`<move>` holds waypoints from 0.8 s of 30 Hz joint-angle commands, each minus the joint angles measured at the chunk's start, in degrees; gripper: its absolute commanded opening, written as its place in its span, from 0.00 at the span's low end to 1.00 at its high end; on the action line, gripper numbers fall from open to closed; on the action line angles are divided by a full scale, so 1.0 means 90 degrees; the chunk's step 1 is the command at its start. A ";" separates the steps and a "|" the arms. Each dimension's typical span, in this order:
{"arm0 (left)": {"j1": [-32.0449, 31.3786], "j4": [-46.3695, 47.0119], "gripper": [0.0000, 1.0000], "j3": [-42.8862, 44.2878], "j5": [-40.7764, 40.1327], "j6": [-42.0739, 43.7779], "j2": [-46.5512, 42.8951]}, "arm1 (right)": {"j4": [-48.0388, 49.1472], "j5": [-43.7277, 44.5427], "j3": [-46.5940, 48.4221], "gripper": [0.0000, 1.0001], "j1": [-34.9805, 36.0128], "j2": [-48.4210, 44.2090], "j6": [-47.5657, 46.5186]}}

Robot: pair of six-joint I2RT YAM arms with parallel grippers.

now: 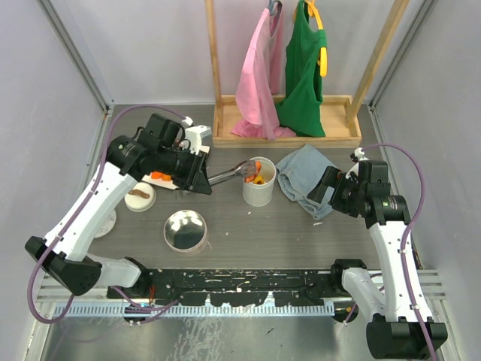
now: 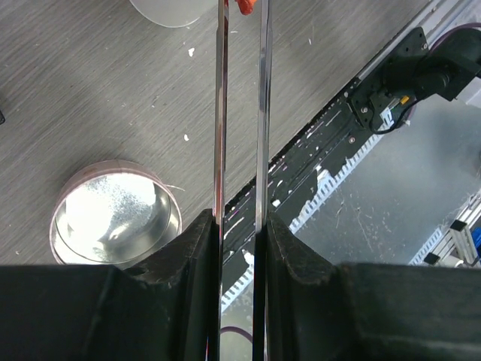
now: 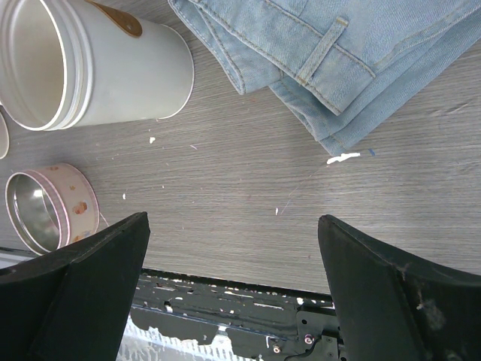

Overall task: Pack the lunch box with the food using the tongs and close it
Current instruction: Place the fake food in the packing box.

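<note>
The lunch box is a white upright cylinder, open at the top, with orange food inside. My left gripper is shut on the grey metal tongs, pinching both arms together. The tong tips reach over the box's rim and hold a small orange-red piece. The box's white lid with its brown strap lies at the left, with orange pieces behind it, partly hidden by the arm. My right gripper hangs open and empty over bare table, right of the box.
A round tin lid with a pink patterned wall lies open side up in front of the box. Folded blue jeans sit right of the box. A wooden rack with pink and green garments stands at the back.
</note>
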 commanded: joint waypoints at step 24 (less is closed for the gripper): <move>-0.0423 0.1126 0.21 0.0139 -0.0176 -0.0685 0.0566 | 0.0228 0.0060 0.0001 0.99 0.0035 -0.0103 -0.0006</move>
